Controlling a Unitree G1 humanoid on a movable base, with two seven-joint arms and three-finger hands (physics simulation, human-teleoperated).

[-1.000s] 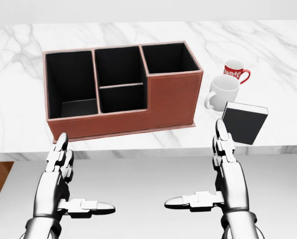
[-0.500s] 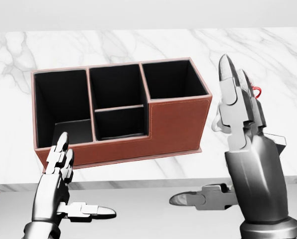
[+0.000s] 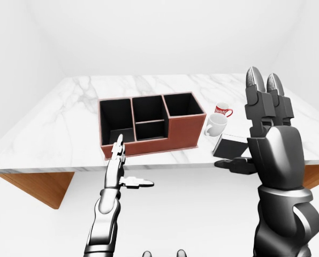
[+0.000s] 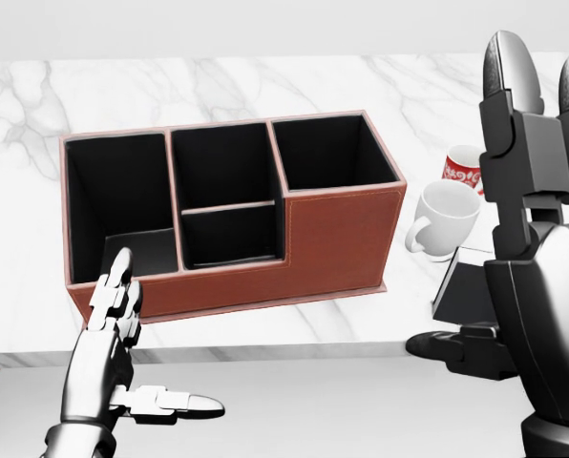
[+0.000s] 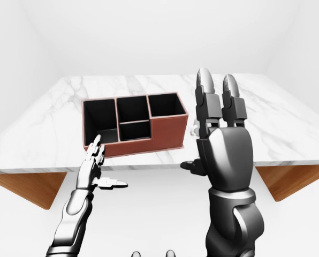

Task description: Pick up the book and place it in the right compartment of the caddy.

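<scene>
The dark book (image 4: 464, 289) lies on the marble table by its lower edge, right of the brown caddy (image 4: 342, 239). Its right part is hidden behind my right hand. The caddy's right compartment (image 4: 327, 153) is dark inside and I see nothing in it. My right hand (image 4: 528, 181) is raised and open, fingers pointing up, thumb (image 4: 447, 345) sticking left just below the book; it holds nothing. My left hand (image 4: 141, 353) is open and empty, low at the left, before the caddy's left end.
A white mug (image 4: 447, 215) and a red patterned mug (image 4: 461, 167) stand right of the caddy, above the book. The marble table (image 3: 58, 123) has a wooden base, and white floor lies below its near edge.
The head view closed in on the caddy a second ago. Since then my right hand has risen and shifted right, uncovering the mugs and the book. The left hand has barely moved.
</scene>
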